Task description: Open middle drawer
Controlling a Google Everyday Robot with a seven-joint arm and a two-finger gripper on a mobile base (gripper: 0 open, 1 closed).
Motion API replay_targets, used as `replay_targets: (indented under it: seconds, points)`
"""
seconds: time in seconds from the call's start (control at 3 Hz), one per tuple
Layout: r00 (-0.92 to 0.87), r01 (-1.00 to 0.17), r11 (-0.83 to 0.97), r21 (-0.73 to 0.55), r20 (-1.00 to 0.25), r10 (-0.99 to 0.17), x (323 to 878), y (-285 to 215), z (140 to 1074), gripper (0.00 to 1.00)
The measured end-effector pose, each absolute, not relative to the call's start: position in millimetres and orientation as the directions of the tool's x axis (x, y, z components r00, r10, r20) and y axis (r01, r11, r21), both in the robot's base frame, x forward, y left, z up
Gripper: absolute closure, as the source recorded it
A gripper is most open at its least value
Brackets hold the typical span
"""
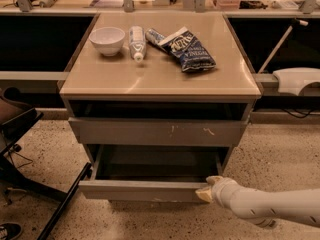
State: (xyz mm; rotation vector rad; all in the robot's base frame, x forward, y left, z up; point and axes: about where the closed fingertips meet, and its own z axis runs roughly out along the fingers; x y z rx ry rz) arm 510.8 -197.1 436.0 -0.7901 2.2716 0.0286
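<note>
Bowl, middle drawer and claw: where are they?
bowl (107,39), camera view, its white side.
middle drawer (145,190), camera view, its grey front.
claw (207,190), camera view, its pale end, at the drawer front's right edge.

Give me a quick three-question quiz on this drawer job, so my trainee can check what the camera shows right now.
1. True or false: the middle drawer is pulled out, with its inside showing.
2. Where on that drawer's front is the gripper? A) left end B) centre C) right end
3. Fill in: of the things on the cabinet top, the one furthest left in the picture is the ____.
Key: 1 true. 2 C. 3 bowl.
</note>
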Motion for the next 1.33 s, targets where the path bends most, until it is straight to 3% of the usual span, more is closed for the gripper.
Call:
replay_targets:
  seconds: [1.33]
  points:
    - [-0.558,-0.542,0.815,-0.205,-0.638,-0.531,497.7,-198.2,439.5,1.0]
